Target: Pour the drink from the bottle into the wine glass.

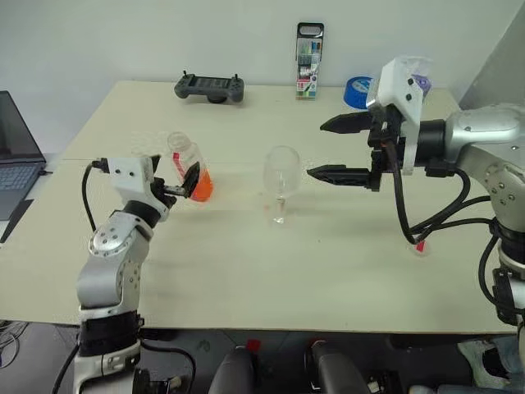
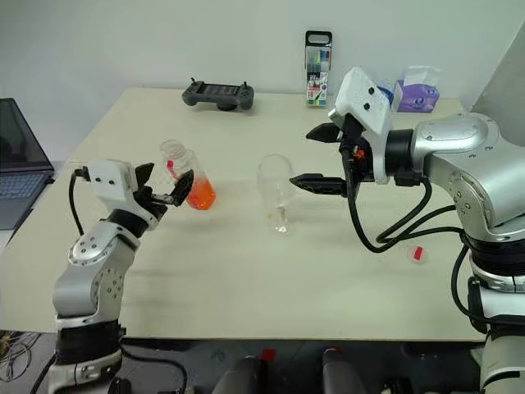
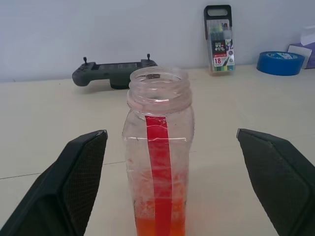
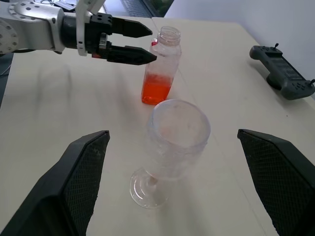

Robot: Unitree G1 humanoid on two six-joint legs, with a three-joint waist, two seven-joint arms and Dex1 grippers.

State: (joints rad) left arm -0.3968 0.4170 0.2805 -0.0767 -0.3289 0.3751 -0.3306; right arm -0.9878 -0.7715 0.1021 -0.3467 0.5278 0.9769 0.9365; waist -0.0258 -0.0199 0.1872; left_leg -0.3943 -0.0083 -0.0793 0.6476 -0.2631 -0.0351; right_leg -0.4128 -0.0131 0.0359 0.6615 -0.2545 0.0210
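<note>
Showing the approach to the grasp: the bottle (image 1: 188, 168) stands upright and uncapped on the tabletop (image 1: 246, 246), on the robot's left side, with the drink (image 4: 155, 92) filling only its lowest part. So little liquid suggests a light load, and the thin clear plastic walls will likely flex under a firm squeeze. The squarish body, at about the height of the red label strip, looks the best place to take hold; the open neck should stay free for pouring. The wine glass (image 2: 276, 190) stands upright near the tabletop's middle, well apart from the bottle; it appears fragile and tippable on its narrow stem.

The left hand (image 1: 185, 182) points roughly level at the bottle, its 2 fingers spread wide, 1 on each side of the body without touching it. The right hand (image 1: 328, 149) hovers just beside the glass bowl, angled slightly downward, fingers also wide apart and holding nothing.
</note>
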